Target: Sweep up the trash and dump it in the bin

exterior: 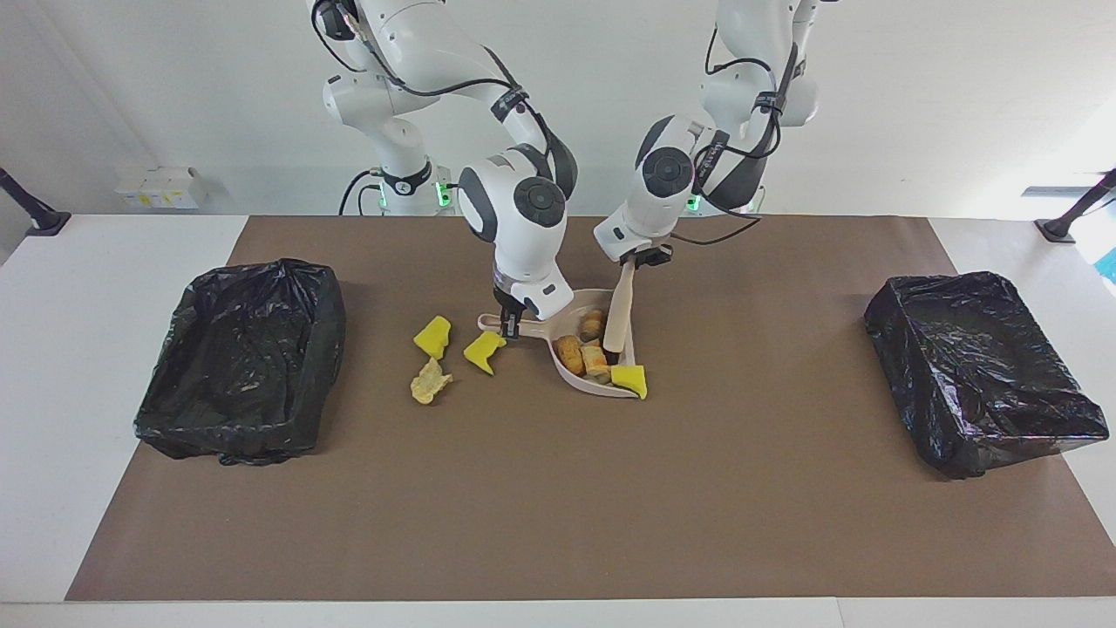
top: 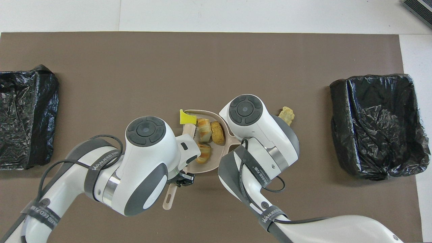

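The beige dustpan (exterior: 602, 392) lies on the brown mat between the arms. My right gripper (exterior: 508, 324) is shut on its handle. My left gripper (exterior: 643, 259) is shut on the beige hand brush (exterior: 620, 310), whose head rests in the pan. Three bread lumps (exterior: 571, 353) lie in the pan and a yellow sponge bit (exterior: 629, 380) sits at its mouth. Two yellow sponge bits (exterior: 433, 336) and a tan lump (exterior: 429, 382) lie outside, beside the handle toward the right arm's end. In the overhead view the pan (top: 202, 167), brush handle (top: 169, 199) and left gripper (top: 182, 180) show; the right gripper is hidden.
A black-lined bin (exterior: 244, 358) stands at the right arm's end of the table, and it also shows in the overhead view (top: 374, 125). A second black-lined bin (exterior: 981, 366) stands at the left arm's end. The brown mat (exterior: 558, 506) covers the middle.
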